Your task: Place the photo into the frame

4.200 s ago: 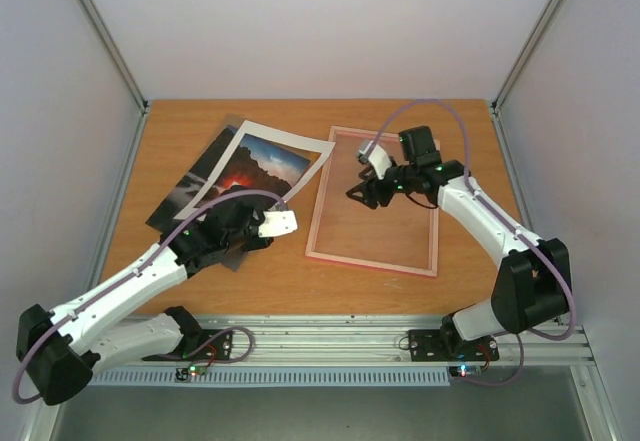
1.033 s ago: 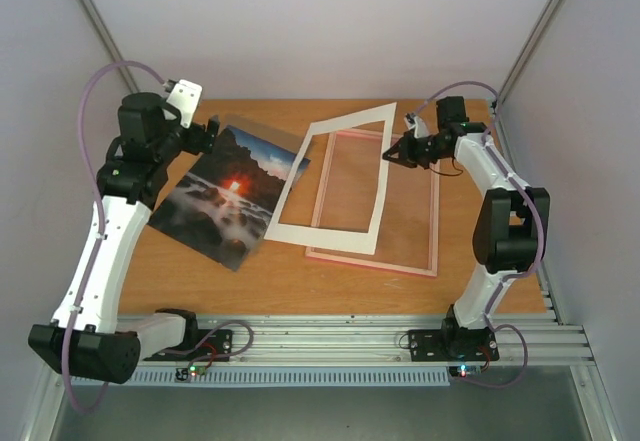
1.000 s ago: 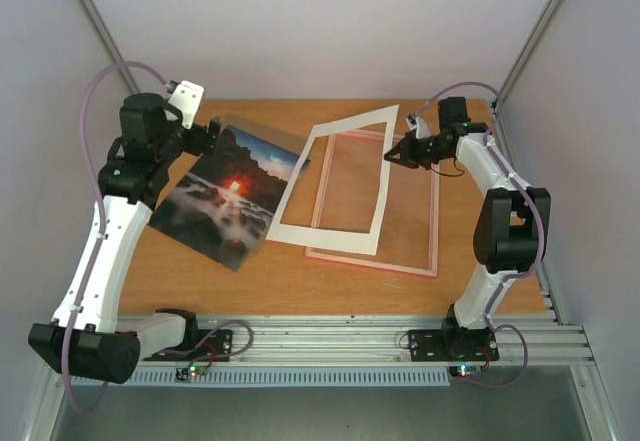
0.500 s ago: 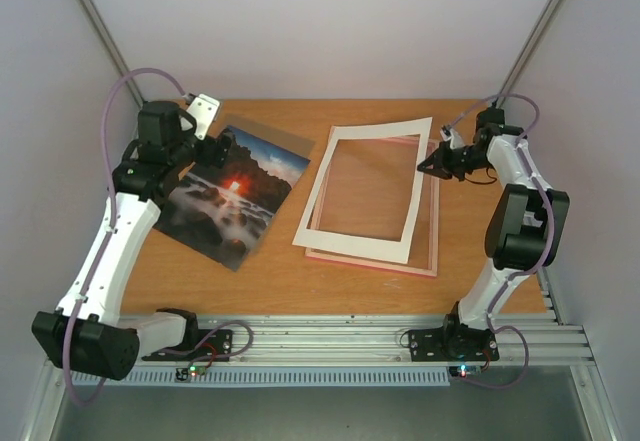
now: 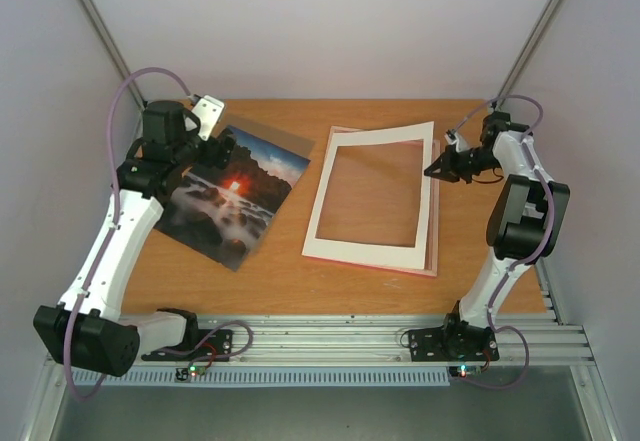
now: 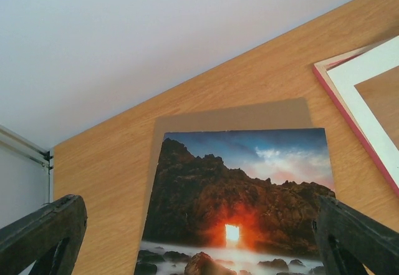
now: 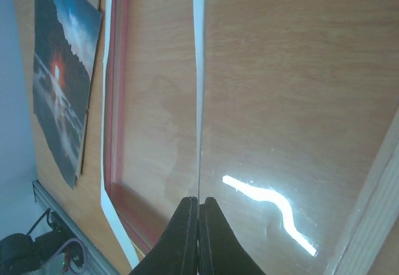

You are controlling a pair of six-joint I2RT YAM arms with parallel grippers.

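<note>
While the left gripper hangs wide open over the far left part of the tabletop, it holds nothing. Its two black fingers stand far apart, and the photo lies flat under them. You can see dark rocks, a blue sky and a glowing red sun on it. It sits crooked on a brown board, which peeks out along its far edge. The frame is pink and lies flat on the right half of the tabletop, near the photo but not touching it. On top of it lies a white card border with a big hole in the middle, so the wood shows through. The right gripper is by the right edge of the frame. It is squeezed tight on the right side of the white card border, and that side looks lifted a little. The photo is not in the frame yet.
</note>
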